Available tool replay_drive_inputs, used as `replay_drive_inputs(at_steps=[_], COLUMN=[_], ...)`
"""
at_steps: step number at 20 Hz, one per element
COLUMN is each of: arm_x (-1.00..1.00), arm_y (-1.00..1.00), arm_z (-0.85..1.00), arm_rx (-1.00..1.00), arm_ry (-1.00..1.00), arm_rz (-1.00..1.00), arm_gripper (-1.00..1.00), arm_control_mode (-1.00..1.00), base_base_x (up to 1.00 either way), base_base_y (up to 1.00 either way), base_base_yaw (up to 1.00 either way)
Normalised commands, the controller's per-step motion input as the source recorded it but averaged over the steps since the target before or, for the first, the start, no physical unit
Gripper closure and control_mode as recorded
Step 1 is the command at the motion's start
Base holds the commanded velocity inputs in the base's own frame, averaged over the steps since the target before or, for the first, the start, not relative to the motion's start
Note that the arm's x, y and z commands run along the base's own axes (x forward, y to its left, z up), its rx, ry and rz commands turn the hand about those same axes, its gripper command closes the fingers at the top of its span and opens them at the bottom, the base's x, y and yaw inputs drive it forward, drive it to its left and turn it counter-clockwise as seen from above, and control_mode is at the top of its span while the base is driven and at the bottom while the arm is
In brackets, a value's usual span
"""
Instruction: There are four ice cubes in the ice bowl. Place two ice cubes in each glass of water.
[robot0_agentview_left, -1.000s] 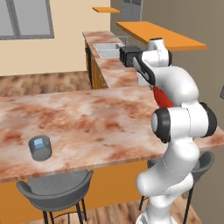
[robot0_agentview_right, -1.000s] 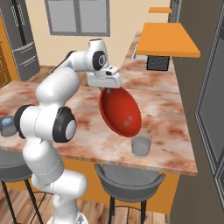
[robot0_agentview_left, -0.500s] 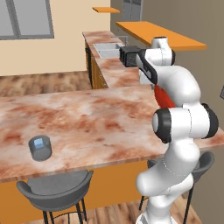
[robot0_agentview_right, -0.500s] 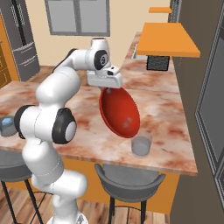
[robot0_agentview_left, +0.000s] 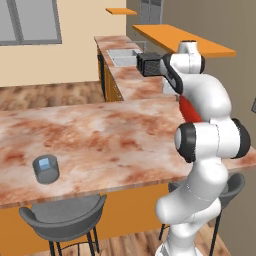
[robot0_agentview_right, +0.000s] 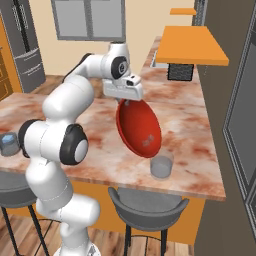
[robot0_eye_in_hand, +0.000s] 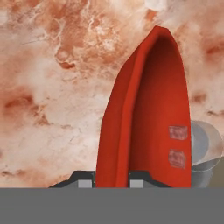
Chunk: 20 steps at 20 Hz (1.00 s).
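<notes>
Your gripper (robot0_agentview_right: 131, 102) pinches the red ice bowl (robot0_agentview_right: 140, 128) by its rim, tipped steeply above the near-right glass (robot0_agentview_right: 162, 165); two ice cubes (robot0_eye_in_hand: 177, 145) inside look slippery, so pour gently.

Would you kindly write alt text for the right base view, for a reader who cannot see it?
A white robot arm's gripper holds a red bowl by its rim, tipped steeply over a glass near the front edge of a marble counter. Pale ice cubes sit low inside the bowl, and a second glass stands at the far left.
</notes>
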Motion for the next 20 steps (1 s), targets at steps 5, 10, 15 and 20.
replay_drive_inputs(at_steps=[5,10,15,20], arm_x=[0.0,0.0,0.0,0.0], arm_y=[-0.13,-0.09,-0.13,-0.15], arm_z=[0.1,0.0,0.0,0.0], arm_rx=[0.03,0.05,0.05,0.05], arm_ry=[0.0,0.0,0.0,0.0], arm_rz=[0.0,0.0,0.0,0.01], arm_gripper=[1.0,1.0,1.0,1.0], arm_control_mode=[-1.0,-1.0,-1.0,-1.0], base_base_x=[0.0,0.0,0.0,0.0], base_base_y=[0.0,0.0,0.0,0.0], base_base_yaw=[0.0,0.0,0.0,0.0])
